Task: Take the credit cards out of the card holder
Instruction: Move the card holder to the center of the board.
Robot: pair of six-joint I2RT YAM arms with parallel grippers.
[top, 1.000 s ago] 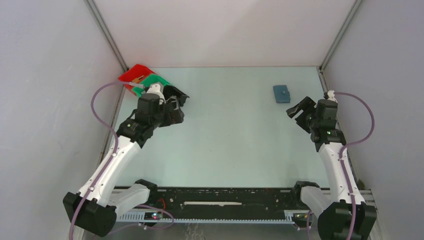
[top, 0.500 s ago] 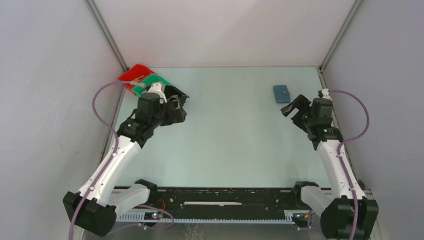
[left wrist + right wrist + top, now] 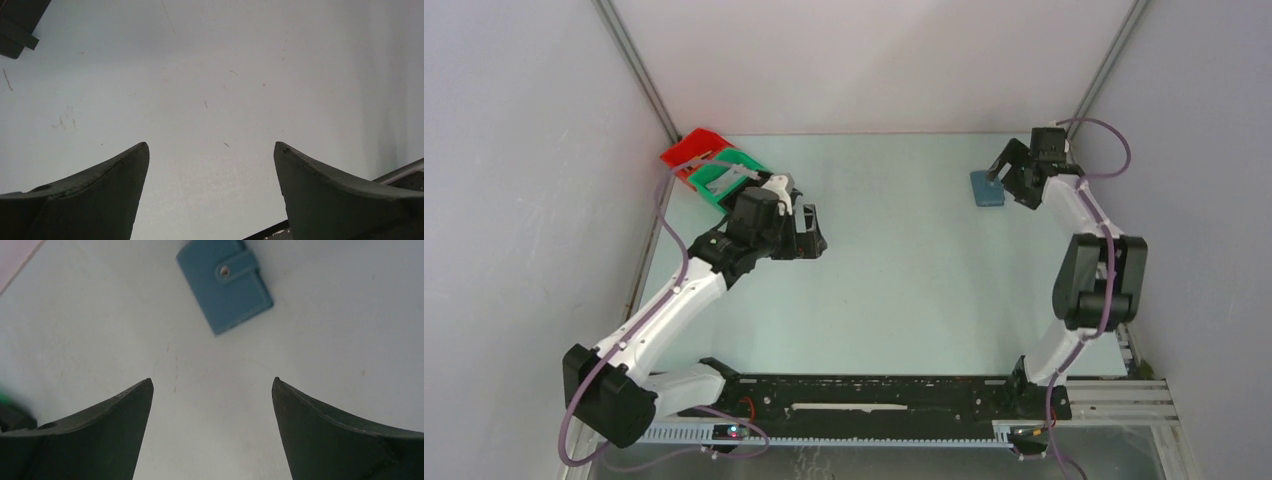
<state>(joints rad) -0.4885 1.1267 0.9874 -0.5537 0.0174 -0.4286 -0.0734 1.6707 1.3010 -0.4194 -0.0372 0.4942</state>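
1. Presently, the card holder (image 3: 225,284) is found closed and snapped shut, at the upper right of the top view.
2. Both the right gripper (image 3: 212,382), near it, and the left gripper (image 3: 212,145) are held open, empty.
3. The approach is judged in hand; next, the card holder must be pinned and unsnapped.

The top camera looks down from high above the near edge and sees the whole table (image 3: 904,290). Both wrist cameras look down at it from near. The right one shares the card holder (image 3: 225,282) with the top view, where it lies at 2 o'clock.
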